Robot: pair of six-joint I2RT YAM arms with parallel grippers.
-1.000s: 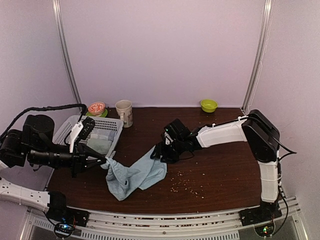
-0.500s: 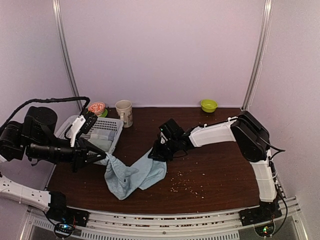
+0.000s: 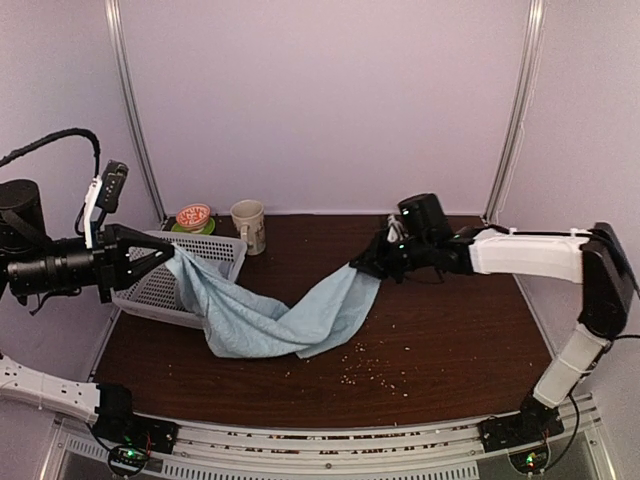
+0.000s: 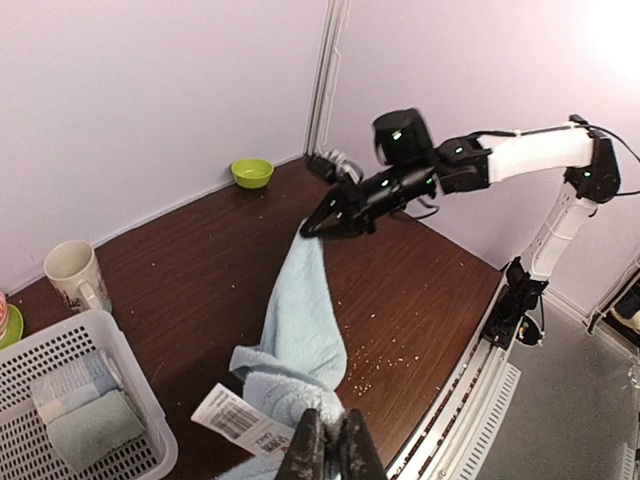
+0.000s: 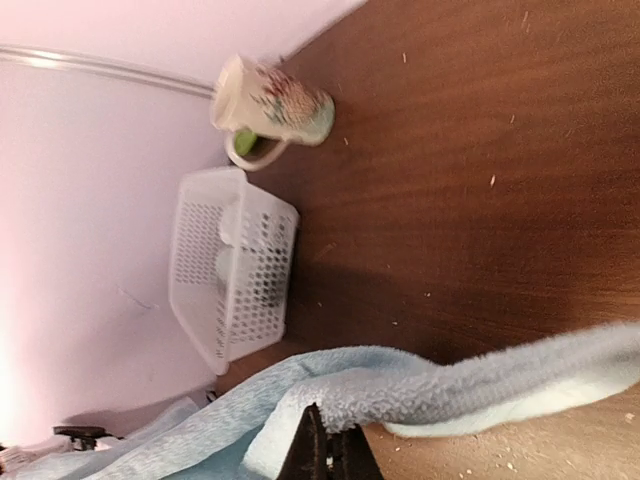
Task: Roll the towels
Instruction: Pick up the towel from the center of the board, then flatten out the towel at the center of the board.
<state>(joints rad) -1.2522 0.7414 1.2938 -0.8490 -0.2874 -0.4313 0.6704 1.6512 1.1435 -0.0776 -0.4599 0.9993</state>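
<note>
— Dark wood table [image 3: 450, 340], pale walls. Strung rightward from the basket [image 3: 150, 290]: blue towel [image 3: 300, 315], middle sagging onto the wood.
— Pinching its corner above the basket: left gripper [image 3: 168, 258]. Pinching the other corner, well right of the basket: right gripper [image 3: 358, 268].
— Risk?
— Overstretching; a corner likely slipping free.

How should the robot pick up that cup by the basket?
Probably by the rim of the mug, coming straight down from above. It stands upright with its mouth open, so one finger can slip inside. The basket sits close on its left, so a sideways reach looks cramped.
</note>
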